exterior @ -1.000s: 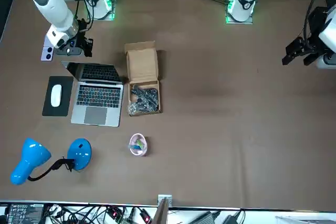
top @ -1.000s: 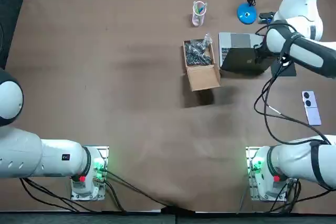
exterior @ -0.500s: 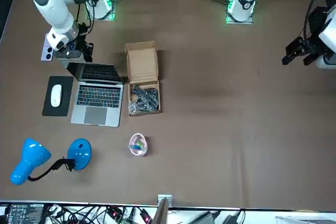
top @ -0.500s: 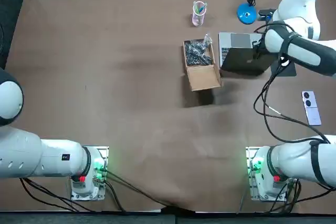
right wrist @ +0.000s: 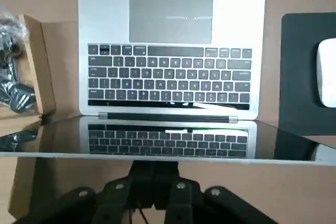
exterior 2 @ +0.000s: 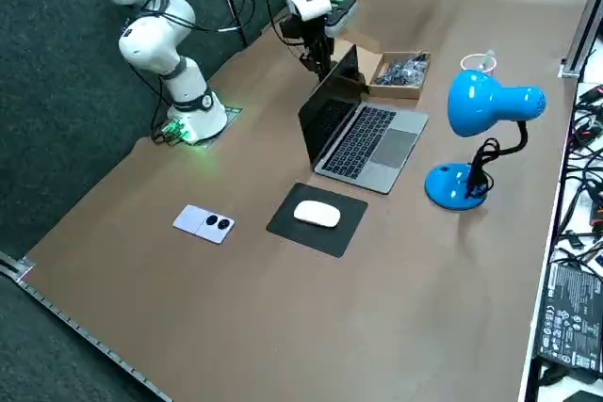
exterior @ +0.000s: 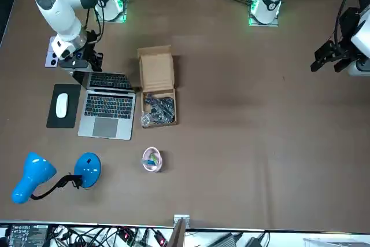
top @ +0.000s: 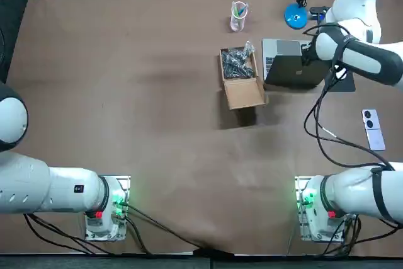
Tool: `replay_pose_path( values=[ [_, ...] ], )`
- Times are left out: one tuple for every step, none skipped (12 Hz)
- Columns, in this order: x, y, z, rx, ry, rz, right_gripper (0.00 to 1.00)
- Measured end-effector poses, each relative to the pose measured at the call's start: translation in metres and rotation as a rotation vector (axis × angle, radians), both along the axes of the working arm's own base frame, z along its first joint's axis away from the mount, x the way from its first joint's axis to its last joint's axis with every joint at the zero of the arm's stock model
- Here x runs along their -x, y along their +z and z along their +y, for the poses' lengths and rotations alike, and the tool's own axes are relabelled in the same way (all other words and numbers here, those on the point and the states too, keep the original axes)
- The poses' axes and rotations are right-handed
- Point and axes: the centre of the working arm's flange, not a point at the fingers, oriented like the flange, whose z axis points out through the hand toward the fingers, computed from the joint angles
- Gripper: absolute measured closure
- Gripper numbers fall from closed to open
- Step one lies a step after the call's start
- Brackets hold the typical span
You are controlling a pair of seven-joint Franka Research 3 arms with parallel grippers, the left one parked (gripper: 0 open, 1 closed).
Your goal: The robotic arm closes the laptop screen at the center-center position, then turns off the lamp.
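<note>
The silver laptop [top: 284,50] stands open on the table's right far side, its dark lid [top: 296,74] about upright. My right gripper [top: 310,55] is shut and presses against the back of the lid's top edge [right wrist: 157,156]; it also shows as the gripper [exterior: 87,64] behind the screen in the front view and the gripper [exterior 2: 320,61] in the side view. Between lid and keyboard nothing is caught. The blue lamp [exterior: 36,176] stands beyond the laptop, base [top: 295,16] on the table, head [exterior 2: 490,103] raised.
An open cardboard box [top: 240,77] of dark parts lies right beside the laptop. A black mouse pad with a white mouse [exterior 2: 317,215] flanks the other side. A pink cup [top: 238,16] stands near the lamp, and a phone [top: 373,128] lies at the right edge.
My right gripper has moved toward the far side of the table, and the laptop lid has tipped slightly toward the keyboard.
</note>
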Motion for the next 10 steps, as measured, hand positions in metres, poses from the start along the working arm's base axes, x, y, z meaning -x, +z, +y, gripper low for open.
replay_pose_path(
  values=[
    [-0.005,0.000,0.000,-0.001,-0.004,-0.002,0.98],
    [-0.011,0.000,0.000,-0.002,-0.007,-0.002,0.98],
    [-0.017,0.000,0.000,-0.004,-0.010,-0.003,0.98],
    [-0.023,0.000,0.000,-0.005,-0.013,-0.004,0.98],
    [-0.030,0.000,0.000,-0.007,-0.016,-0.006,0.98],
    [-0.037,-0.001,0.000,-0.008,-0.018,-0.010,0.98],
    [-0.045,-0.002,0.000,-0.011,-0.021,-0.017,0.98],
    [-0.052,-0.004,-0.001,-0.013,-0.025,-0.026,0.98],
    [-0.059,-0.008,-0.002,-0.015,-0.031,-0.034,0.98],
    [-0.066,-0.013,-0.005,-0.017,-0.038,-0.040,0.98]
  ],
)
